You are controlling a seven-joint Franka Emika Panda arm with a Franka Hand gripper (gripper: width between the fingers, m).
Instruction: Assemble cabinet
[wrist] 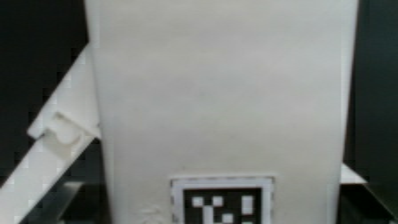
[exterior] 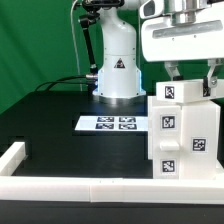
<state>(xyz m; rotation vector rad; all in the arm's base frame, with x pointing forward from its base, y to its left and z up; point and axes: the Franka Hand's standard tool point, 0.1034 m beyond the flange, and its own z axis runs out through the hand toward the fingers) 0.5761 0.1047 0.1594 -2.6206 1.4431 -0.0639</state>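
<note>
The white cabinet (exterior: 185, 135) stands upright at the exterior view's right, with several black-and-white tags on its front blocks. My gripper (exterior: 190, 80) is right above it, and its fingers (exterior: 212, 80) reach down on either side of the top block (exterior: 180, 93). In the wrist view the cabinet's white face (wrist: 214, 90) fills the middle, with a tag (wrist: 222, 205) low down. My gripper (wrist: 217, 210) straddles this face and appears shut on it, though the fingertips are mostly hidden. A slanted white panel (wrist: 63, 140) shows beside the body.
The marker board (exterior: 115, 123) lies flat on the black table behind the cabinet. The long low white border rail (exterior: 60, 185) runs along the front and up the exterior view's left. The robot's white base (exterior: 117, 65) stands at the back.
</note>
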